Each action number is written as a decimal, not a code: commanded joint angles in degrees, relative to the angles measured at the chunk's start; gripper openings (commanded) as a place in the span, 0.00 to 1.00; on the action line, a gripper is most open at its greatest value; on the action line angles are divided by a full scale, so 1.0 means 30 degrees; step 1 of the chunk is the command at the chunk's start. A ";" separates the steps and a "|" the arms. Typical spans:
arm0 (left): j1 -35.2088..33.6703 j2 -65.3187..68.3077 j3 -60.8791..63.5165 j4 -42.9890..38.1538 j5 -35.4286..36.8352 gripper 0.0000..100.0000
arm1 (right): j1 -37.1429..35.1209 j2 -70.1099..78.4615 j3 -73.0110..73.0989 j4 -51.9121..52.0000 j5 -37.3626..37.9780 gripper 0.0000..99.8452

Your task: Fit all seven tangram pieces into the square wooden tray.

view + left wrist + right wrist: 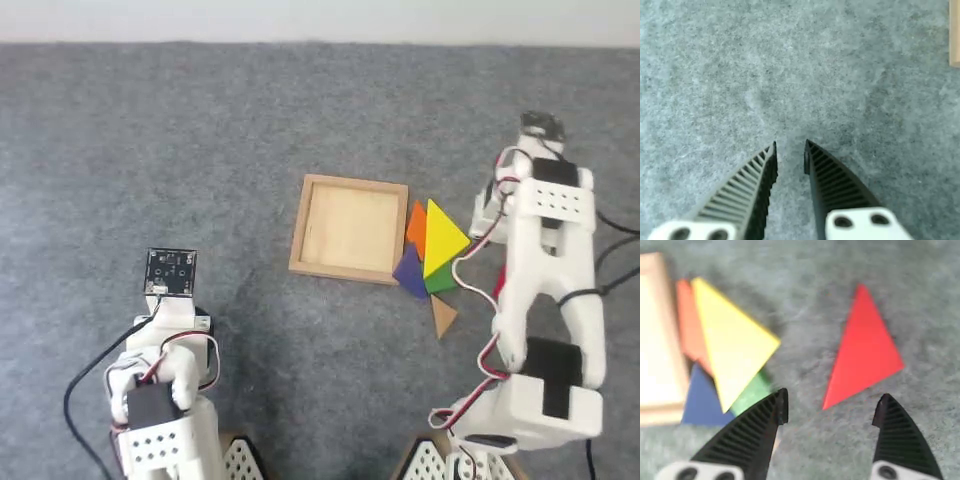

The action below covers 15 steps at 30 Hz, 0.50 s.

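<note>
My right fingers [774, 407] stand wide apart over the red triangle [865, 347], which lies flat on the grey table [150, 150], apart from the tray [300, 235]. Just beside the tray's right edge lie the orange piece [416, 225] and blue piece [409, 270]. The yellow triangle [443, 237] overlaps them and the green piece [440, 281]. A tan triangle [442, 315] lies near the tray's corner. My left fingers [769, 160], narrowly apart and holding nothing, hang well apart from the tray.
</note>
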 commanded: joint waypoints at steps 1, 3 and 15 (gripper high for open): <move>-0.0147 -0.0234 -0.0132 0.0000 0.0029 0.09 | 0.1333 -0.0044 0.0586 -0.2330 -0.1524 0.27; -0.0147 -0.0234 -0.0132 0.0000 0.0029 0.09 | 0.1538 0.0630 0.1495 -0.4440 -0.2110 0.27; -0.0176 -0.0234 -0.0132 0.0000 0.0029 0.09 | 0.1538 0.1802 0.2842 -0.6198 -0.1905 0.34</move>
